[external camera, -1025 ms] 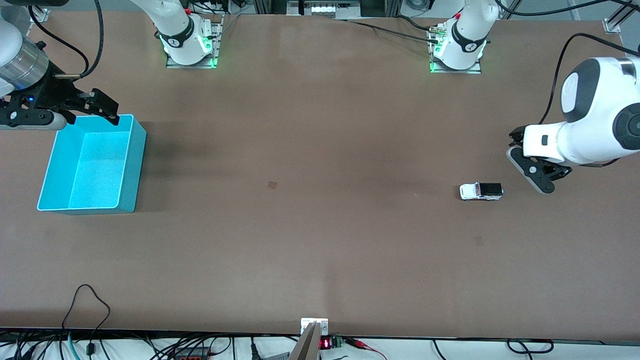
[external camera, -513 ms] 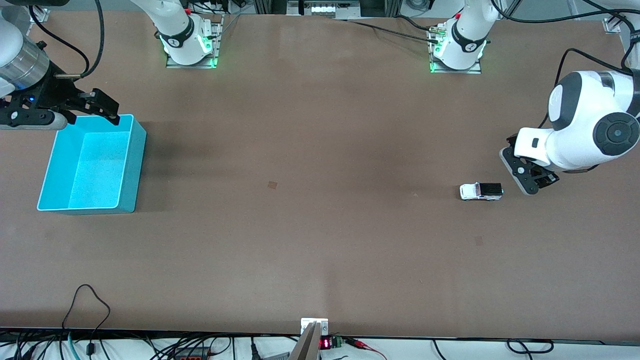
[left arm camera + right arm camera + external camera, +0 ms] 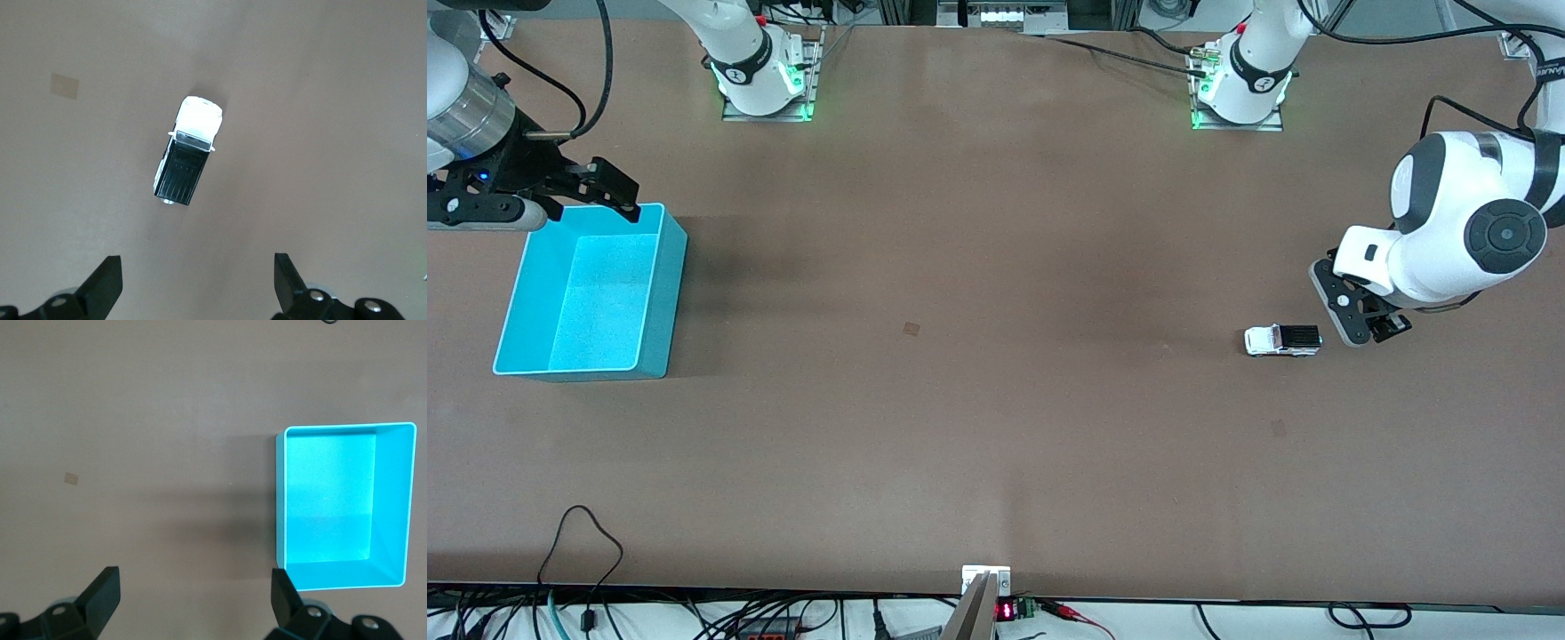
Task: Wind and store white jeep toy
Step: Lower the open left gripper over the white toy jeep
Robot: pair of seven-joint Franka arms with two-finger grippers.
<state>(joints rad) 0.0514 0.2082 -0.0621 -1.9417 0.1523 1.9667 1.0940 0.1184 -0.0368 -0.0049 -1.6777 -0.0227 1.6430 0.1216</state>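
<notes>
Jeep (image 3: 1282, 340): small white toy, black roof/rear top, silver trim at the windshield. Upright on its wheels on the counter (image 3: 996, 400), toward the left arm's end, well apart from the bin (image 3: 656, 293); white hood points toward the bin. Nothing touching it.

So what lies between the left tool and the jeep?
Nothing: in the left wrist view only bare table separates the open left tool from the white jeep toy.
</notes>
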